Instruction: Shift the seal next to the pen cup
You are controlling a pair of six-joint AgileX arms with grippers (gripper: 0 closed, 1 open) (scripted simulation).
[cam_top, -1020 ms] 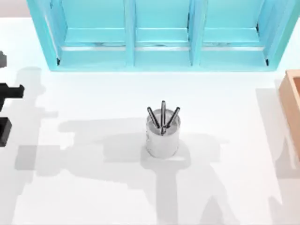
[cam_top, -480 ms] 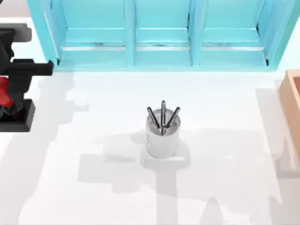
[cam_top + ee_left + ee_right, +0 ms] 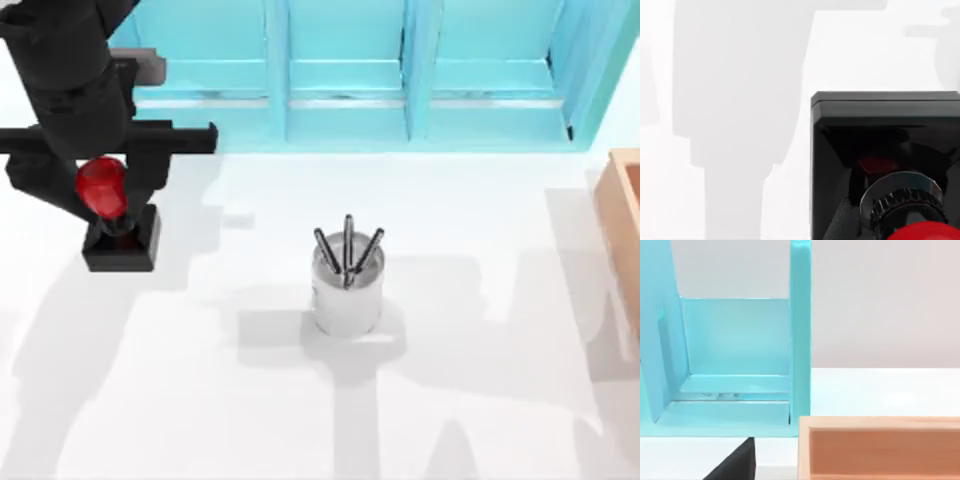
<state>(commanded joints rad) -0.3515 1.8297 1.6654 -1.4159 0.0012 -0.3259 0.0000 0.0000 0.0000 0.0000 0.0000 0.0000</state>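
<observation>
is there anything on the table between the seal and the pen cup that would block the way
Nothing visible does. The left gripper holds the seal near the table's left side, and the stretch of white table between it and the pen cup at the centre is bare. The blue shelf unit sits behind that path, the wooden box far right.

- left arm (image 3: 60,60) — chunky matte black housing, blocky all over
- left gripper (image 3: 105,165): black too, wide flat crossbar with squared-off ends — pretty boxy look
</observation>
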